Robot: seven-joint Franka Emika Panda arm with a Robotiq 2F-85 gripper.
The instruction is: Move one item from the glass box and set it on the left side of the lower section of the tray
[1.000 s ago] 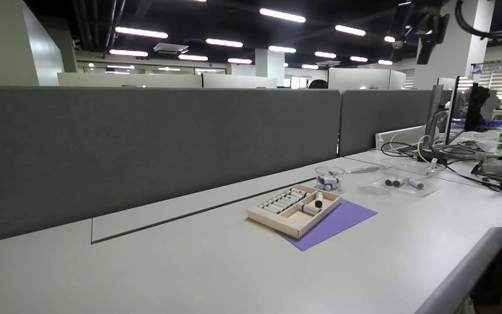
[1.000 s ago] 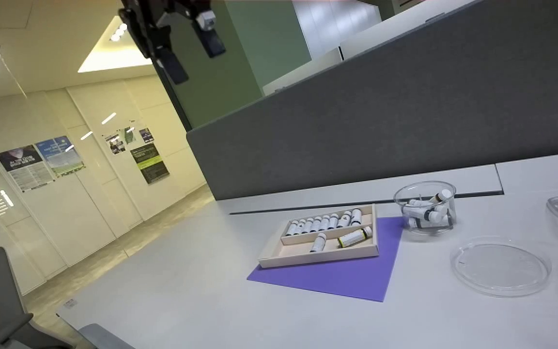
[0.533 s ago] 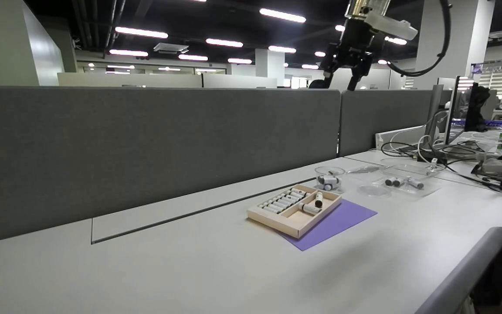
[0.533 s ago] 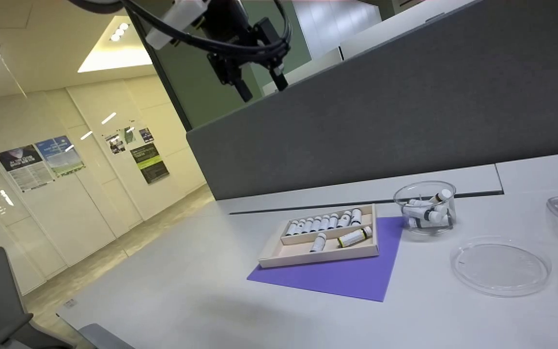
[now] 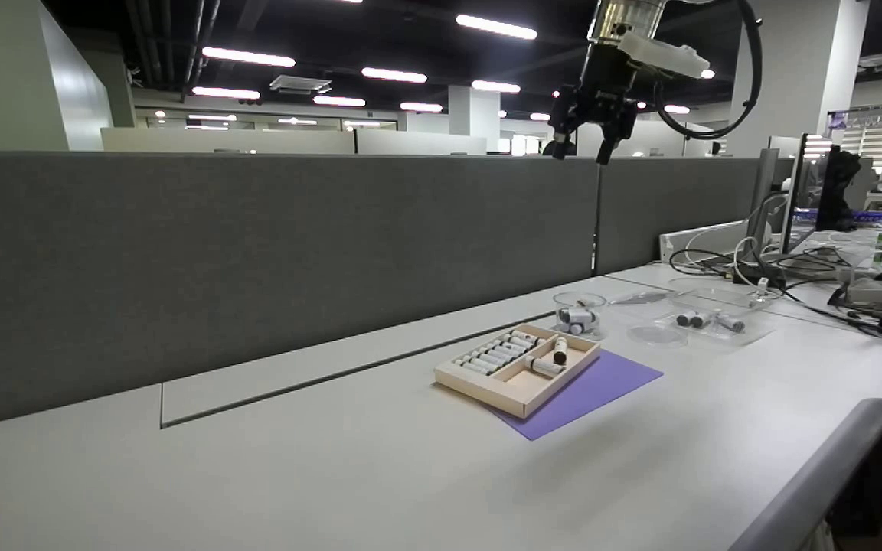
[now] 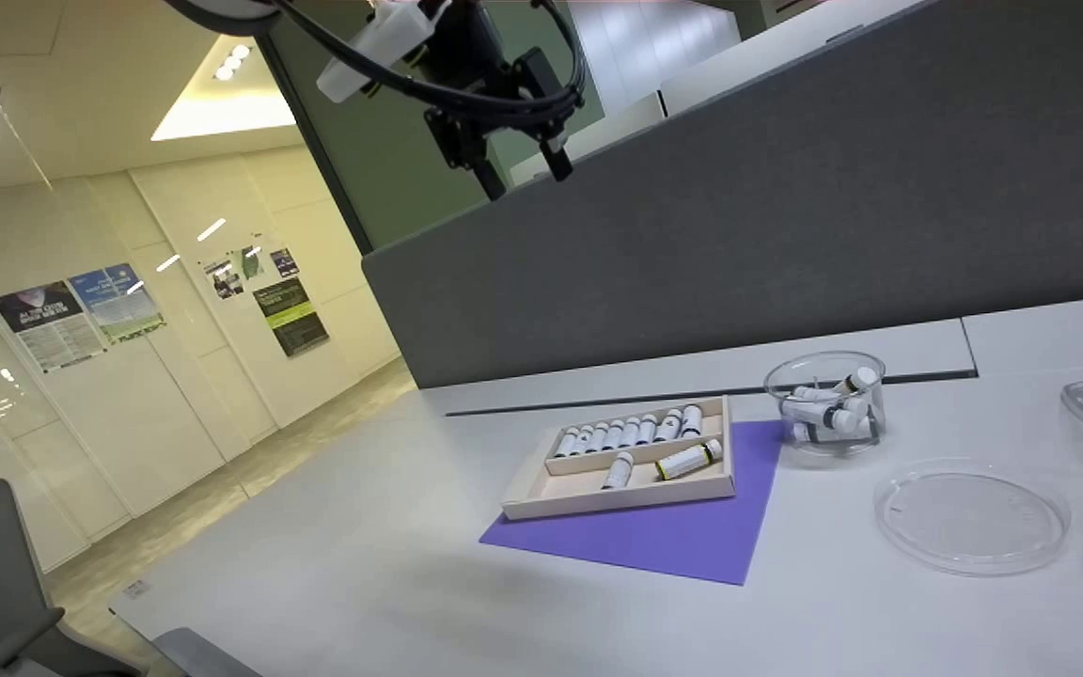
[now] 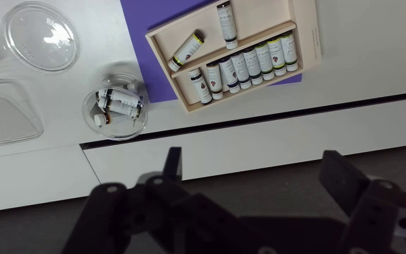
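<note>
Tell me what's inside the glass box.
Inside the glass box are several white-labelled bottles, lying jumbled. The upper ones partly cover those beneath, so an exact count cannot be made.

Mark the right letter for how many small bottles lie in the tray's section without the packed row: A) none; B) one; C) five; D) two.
D: in an exterior view, one bottle and a yellow-banded bottle lie there, while the packed row is in the other section of the tray.
</note>
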